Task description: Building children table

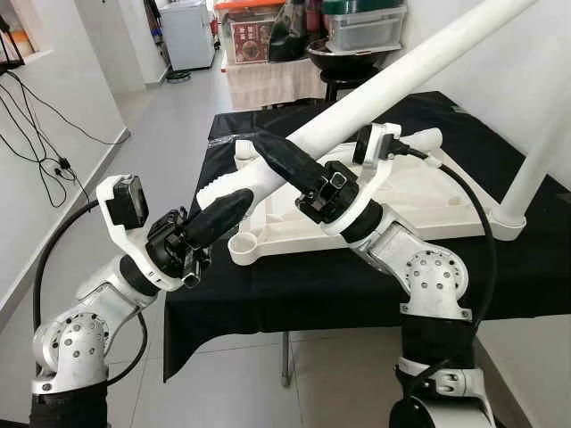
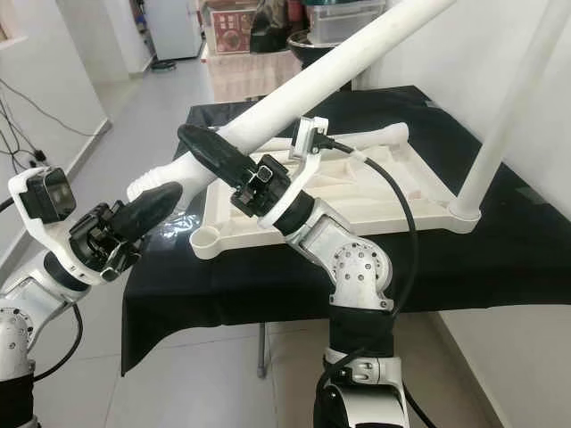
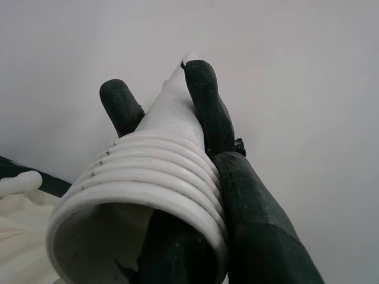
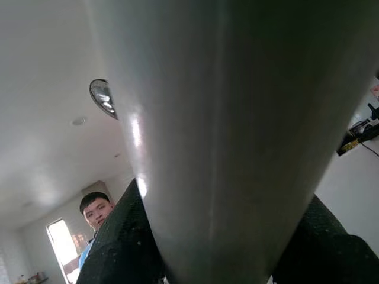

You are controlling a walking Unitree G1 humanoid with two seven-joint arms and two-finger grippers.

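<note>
White plastic leg [image 1: 375, 94] sits clamped in both my grippers, left gripper [image 1: 234, 207] at its threaded end, right gripper [image 1: 290, 165] just above, poised near the tabletop's corner socket [image 1: 243, 242]; next I must align and screw.

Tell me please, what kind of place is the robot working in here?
Probably a room in a home, used partly for storage. A white appliance, maybe a freezer, stands at the far end of the tiled floor, stacked plastic storage boxes sit behind the black-covered table, and loose cables hang along the wall.
</note>
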